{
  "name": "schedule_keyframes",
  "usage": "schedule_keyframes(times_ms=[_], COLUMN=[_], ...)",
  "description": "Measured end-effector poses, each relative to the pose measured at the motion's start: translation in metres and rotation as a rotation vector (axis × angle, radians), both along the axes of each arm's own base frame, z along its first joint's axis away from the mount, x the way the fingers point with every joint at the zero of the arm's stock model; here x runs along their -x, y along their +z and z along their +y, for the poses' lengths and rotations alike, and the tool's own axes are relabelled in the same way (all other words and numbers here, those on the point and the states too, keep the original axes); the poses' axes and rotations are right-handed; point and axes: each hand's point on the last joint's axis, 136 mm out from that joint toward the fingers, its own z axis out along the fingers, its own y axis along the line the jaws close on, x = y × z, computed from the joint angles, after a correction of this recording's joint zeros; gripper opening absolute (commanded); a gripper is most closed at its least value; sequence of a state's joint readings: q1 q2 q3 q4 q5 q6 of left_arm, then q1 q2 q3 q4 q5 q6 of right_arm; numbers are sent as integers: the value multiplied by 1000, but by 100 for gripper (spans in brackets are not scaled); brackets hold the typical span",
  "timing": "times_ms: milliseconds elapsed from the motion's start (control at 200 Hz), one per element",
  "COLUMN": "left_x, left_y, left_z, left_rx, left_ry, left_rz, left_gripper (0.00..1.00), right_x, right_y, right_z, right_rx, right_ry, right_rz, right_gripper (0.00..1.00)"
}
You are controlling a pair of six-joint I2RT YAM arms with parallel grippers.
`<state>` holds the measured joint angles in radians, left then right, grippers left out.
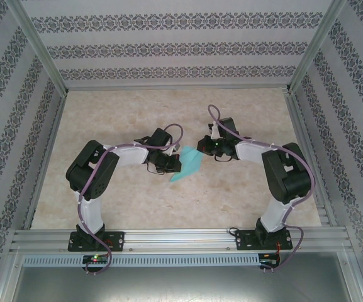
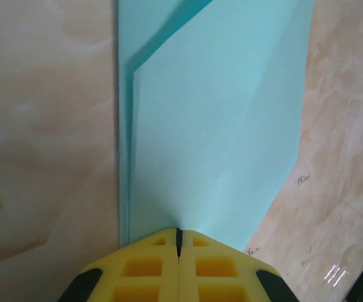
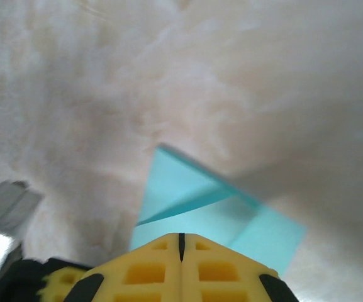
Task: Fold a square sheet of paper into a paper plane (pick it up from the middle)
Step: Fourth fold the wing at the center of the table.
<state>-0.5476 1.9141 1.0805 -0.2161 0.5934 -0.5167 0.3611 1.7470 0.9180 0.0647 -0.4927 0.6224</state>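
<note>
While both pincers stand closed, fingers together, item entered: square sheet of thin turquoise paper [image 1: 189, 165], partly folded into overlapping creased flaps, lying flat near the centre of the beige marbled bench [image 1: 137, 207]. Seen from above: left pincer [image 2: 178, 239] at the sheet's 9 o'clock edge, tip on or over the paper; right pincer [image 3: 181, 240] at its 1 o'clock corner. Whether either nips the paper cannot be told. Risks, as judged: closed tips dragging sideways would skid the light sheet and spring the folds; uneven pressing would set a crease off the centre line; a hard push could tear a flap. Containers: none entered; sheet rests bare on bench
</note>
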Motion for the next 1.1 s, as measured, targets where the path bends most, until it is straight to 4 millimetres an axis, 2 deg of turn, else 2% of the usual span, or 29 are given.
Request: schedule_keyframes(times_ms=[75,180,255,380,450,550,814,884,949,1014,1099], left_x=[0,0,0,0,0,0,0,1,1,0,0], left_y=[0,0,0,0,0,0,0,0,0,0,0], left_z=[0,0,1,1,1,1,1,1,1,1,1], left_rx=[-2,-4,-5,-6,-7,-6,3,4,7,12,12], left_ry=[-4,-11,-13,-16,-17,-22,-33,-34,-36,-35,-35], left_rz=[1,-2,-3,-3,-4,-5,-6,-6,-4,-2,-1], left_gripper=[0,0,0,0,0,0,0,0,0,0,0], right_x=[7,20,28,33,32,22,-20,-25,-26,-23,-16], right_y=[7,3,-8,-33,-45,-46,-46,-42,-28,-7,22], right_z=[16,35,45,45,41,33,-31,-46,-56,-54,-41], right_rx=[-11,-12,-8,15,33,41,63,105,131,130,94], right_ry=[39,90,119,125,118,98,-78,-131,-166,-171,-155], right_rz=[-24,-15,6,67,97,93,79,63,32,-14,-77], right_gripper=[0,0,0,0,0,0,0,0,0,0,0])
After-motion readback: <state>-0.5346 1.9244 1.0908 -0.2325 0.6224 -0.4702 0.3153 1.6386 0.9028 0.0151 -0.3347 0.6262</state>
